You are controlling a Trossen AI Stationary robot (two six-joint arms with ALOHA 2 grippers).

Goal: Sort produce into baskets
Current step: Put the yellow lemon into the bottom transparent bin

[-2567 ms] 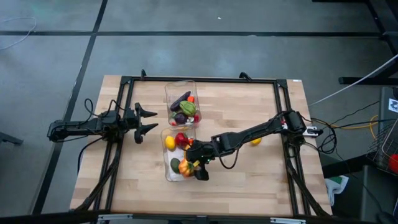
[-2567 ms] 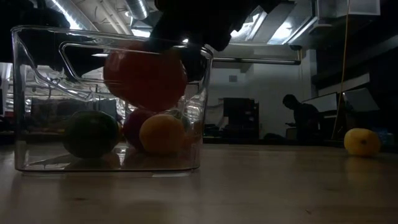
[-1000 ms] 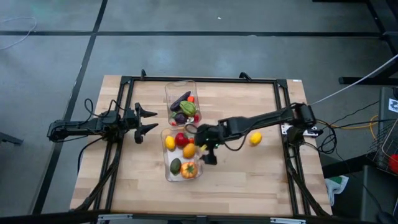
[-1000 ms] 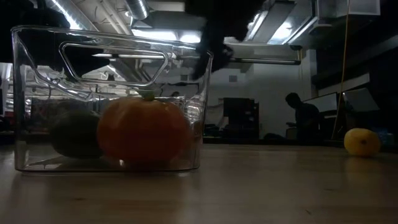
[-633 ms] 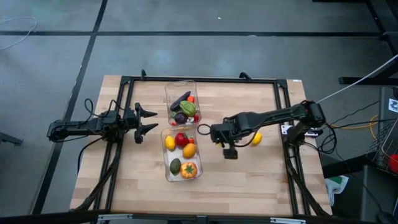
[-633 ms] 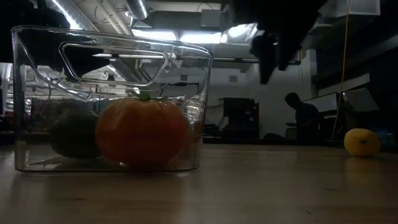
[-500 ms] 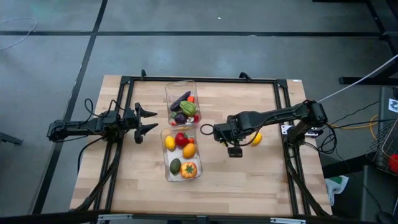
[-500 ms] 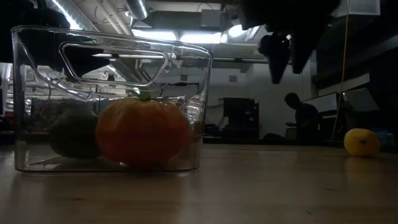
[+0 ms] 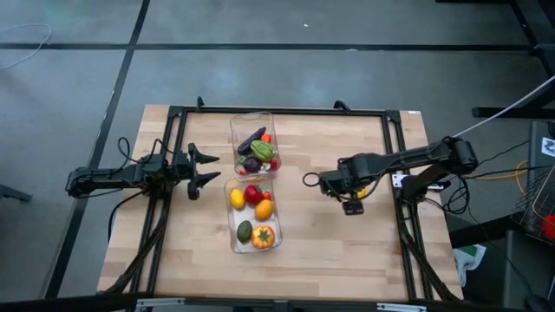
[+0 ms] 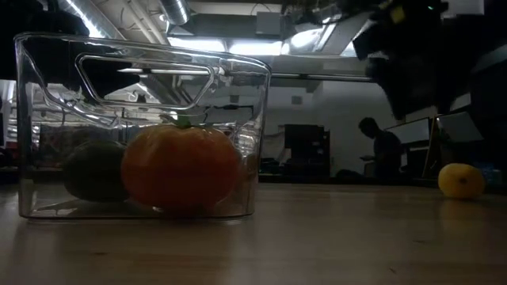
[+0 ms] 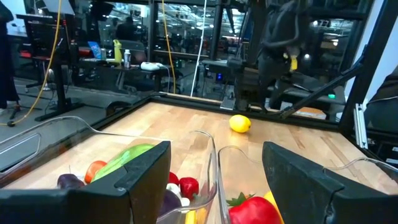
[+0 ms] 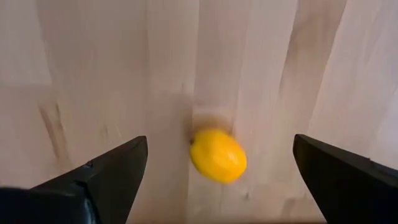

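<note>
Above the bare bench [image 9: 329, 243], the right gripper [image 12: 217, 180] hangs with fingers spread wide over a lemon [image 12: 217, 155]. Nothing lies between them. The left gripper [image 9: 211, 169], fingers apart and empty, waits beside the two bins [image 9: 252, 184].

A robotics lab: grey concrete floor [image 9: 78, 104], exposed ceiling pipes [image 10: 178, 12], glass partitions [image 11: 180, 46], cluttered equipment benches [image 11: 146, 65].

Low view dim, backlit by ceiling lights, high view evenly lit, lemon [image 12: 217, 155] slightly blurred, soft shadow.
</note>
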